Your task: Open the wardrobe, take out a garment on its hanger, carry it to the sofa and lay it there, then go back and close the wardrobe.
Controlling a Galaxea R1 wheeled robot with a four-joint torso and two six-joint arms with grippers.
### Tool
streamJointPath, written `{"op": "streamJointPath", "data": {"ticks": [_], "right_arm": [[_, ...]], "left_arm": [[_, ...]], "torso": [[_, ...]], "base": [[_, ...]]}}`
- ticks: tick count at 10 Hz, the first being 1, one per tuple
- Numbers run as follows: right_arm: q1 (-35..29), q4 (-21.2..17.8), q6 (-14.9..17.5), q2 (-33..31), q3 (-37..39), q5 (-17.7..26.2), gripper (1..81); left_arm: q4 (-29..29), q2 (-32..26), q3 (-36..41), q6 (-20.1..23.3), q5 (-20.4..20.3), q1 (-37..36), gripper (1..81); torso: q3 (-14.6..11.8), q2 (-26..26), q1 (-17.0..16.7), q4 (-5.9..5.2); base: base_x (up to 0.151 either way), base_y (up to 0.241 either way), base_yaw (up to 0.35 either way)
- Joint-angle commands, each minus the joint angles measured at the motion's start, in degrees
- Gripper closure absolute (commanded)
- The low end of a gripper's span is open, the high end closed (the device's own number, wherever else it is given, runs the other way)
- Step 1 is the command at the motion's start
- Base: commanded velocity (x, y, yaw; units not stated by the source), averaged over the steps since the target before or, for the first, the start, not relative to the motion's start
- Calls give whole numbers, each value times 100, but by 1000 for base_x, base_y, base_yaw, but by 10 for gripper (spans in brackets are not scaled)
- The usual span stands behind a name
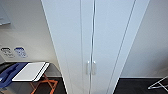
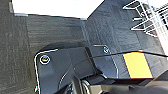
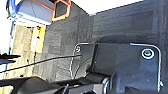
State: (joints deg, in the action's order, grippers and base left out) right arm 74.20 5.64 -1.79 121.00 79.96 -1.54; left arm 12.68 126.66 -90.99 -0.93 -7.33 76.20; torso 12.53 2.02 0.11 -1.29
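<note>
White flat panels take the middle of my head view: the wardrobe [image 1: 100, 37] stands straight in front of the robot, and both its tall doors are shut. The two short bar handles [image 1: 91, 67] sit side by side at the seam between the doors, low in my picture.

To the left of the wardrobe I see a small folding stand with orange crossed legs [image 1: 41, 83], and a white flat board [image 1: 30, 71] lies on top of it. Something blue [image 1: 8, 73] lies further left of that stand; I cannot tell what it is. On the wall left of the wardrobe there are two small signs, one grey and one blue. To the right of the wardrobe, a thin white wire frame [image 1: 158, 83] rests on the dark carpet floor [image 1: 130, 86].

From the left wrist camera I see the dark carpet [image 2: 50, 32], the white base of the wardrobe [image 2: 57, 7] and the same white wire frame [image 2: 147, 17]. From the right wrist camera I see the carpet [image 3: 120, 22] and the orange legs of the stand [image 3: 62, 10].

For both the left gripper and the right gripper I cannot tell whether they are open or closed.
</note>
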Motion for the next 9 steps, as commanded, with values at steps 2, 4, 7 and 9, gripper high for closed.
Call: {"op": "streamJointPath", "data": {"ticks": [2,4,7,9], "right_arm": [[-1920,-116,-84,-1084,-1554,294,10],[-2833,-204,-163,-1102,-1818,619,10],[-3995,-248,-532,-848,-1853,1085,10],[-4505,-257,-611,-549,-1739,1120,10]], "left_arm": [[69,-1107,1276,22,466,-1602,10],[7,-1203,1478,22,899,-2322,10],[-228,-1336,1629,-39,1056,-3438,10],[-573,-1204,1558,-39,1637,-4221,10]], "torso": [[2,-2,2,0],[7,-4,7,0],[11,-9,9,0],[13,-13,13,0]], "base": [[0,0,0],[0,0,0],[0,0,0],[0,0,0]]}}
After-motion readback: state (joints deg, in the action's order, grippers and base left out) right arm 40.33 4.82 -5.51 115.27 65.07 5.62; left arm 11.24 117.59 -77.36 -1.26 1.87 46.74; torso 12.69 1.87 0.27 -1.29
